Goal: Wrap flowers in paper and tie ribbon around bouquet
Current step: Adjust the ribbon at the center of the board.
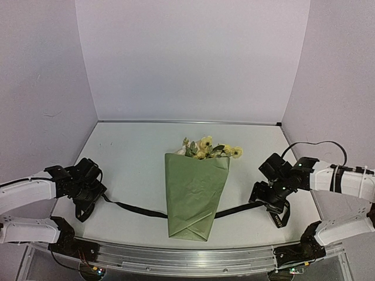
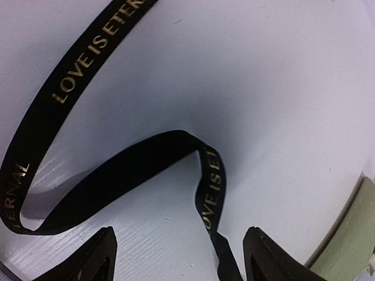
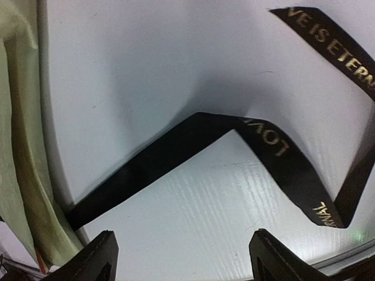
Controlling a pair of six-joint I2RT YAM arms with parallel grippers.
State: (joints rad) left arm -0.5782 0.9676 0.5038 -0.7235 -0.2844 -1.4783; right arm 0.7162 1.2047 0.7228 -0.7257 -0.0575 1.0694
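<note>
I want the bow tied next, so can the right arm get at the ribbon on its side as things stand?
Probably yes. The ribbon lies loose on bare table just ahead of the right arm, whose jaws stand wide open, with nothing over it; the paper sits aside.

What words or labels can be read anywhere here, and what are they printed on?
"LOVE IS ETER", cut off by the frame: gold letters on the black ribbon, left wrist view.
"VE IS ETERN", also cut off: same ribbon, right wrist view.
Small gold lettering on the ribbon's end by the right gripper, top view: too small to read.
</note>
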